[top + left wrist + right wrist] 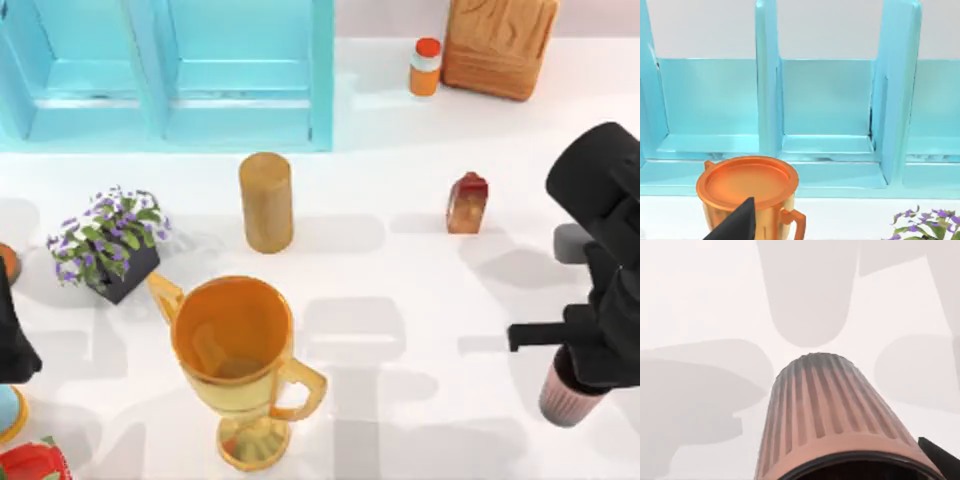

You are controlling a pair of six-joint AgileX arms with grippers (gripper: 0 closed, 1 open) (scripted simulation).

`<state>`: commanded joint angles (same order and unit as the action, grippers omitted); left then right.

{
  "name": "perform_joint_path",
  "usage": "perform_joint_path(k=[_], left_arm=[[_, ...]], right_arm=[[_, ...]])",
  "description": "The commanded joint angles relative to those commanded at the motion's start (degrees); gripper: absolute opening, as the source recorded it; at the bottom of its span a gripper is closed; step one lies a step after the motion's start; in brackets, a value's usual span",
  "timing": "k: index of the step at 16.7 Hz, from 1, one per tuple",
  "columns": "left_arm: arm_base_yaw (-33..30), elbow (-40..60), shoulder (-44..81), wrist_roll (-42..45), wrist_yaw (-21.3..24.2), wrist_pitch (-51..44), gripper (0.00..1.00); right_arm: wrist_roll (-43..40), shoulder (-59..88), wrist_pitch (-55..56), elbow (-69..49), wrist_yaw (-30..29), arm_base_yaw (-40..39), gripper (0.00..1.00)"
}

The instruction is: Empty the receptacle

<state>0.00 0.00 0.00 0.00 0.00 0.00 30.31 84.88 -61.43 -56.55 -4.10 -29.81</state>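
R pincer (578, 372) sat over the ribbed pink cup (566, 398), far right of the gold trophy (240, 362); grip state can't tell. L arm (14, 340) parked left of trophy on the counter (400, 300).

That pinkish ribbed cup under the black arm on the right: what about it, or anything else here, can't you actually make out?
- Ribbed cup: top view, arm covers its mouth; right wrist view, mouth cut off by the edge, contents unseen.
- Right gripper: fingers hidden.
- Red object: top view, cropped at the corner.
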Motion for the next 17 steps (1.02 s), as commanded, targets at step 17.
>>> perform_joint_path(k=[17], left_arm=[[0.0, 0.0, 0.0, 0.0, 0.0, 0.0, 1.00]], right_arm=[[0.6, 4.2, 11.1, 6.9, 0.0, -0.6, 0.00]])
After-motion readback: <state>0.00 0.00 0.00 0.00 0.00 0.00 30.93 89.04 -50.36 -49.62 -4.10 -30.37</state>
